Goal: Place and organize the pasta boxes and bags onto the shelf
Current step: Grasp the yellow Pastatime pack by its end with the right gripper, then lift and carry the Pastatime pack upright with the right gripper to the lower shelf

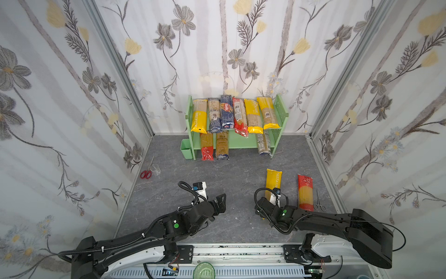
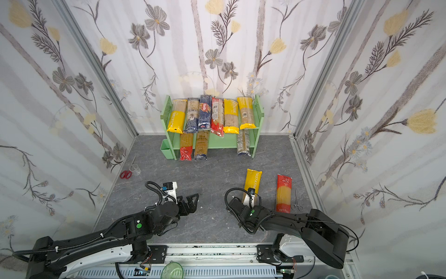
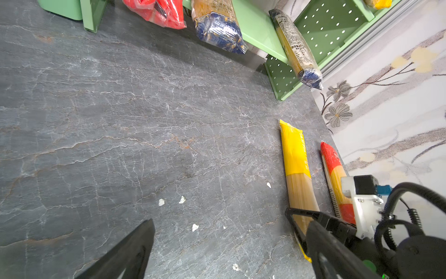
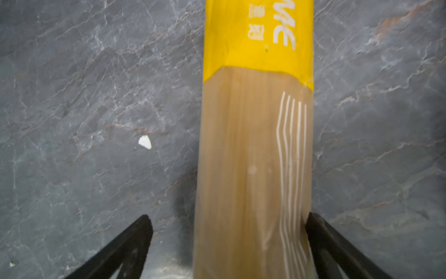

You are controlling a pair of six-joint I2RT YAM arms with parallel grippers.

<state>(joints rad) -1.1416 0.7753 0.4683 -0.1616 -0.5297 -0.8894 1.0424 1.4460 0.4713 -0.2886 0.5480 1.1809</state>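
My right gripper [image 4: 228, 216] stands wide astride the yellow PASTATIME spaghetti pack [image 4: 255, 145], which lies flat on the grey table [image 1: 217, 174], well apart from the green shelf [image 1: 282, 113]. My left gripper [image 1: 220, 201] hangs wide, empty.

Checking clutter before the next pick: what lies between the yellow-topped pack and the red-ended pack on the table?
Nothing: in both top views only bare grey table separates the yellow-topped pack from the red-ended pack.
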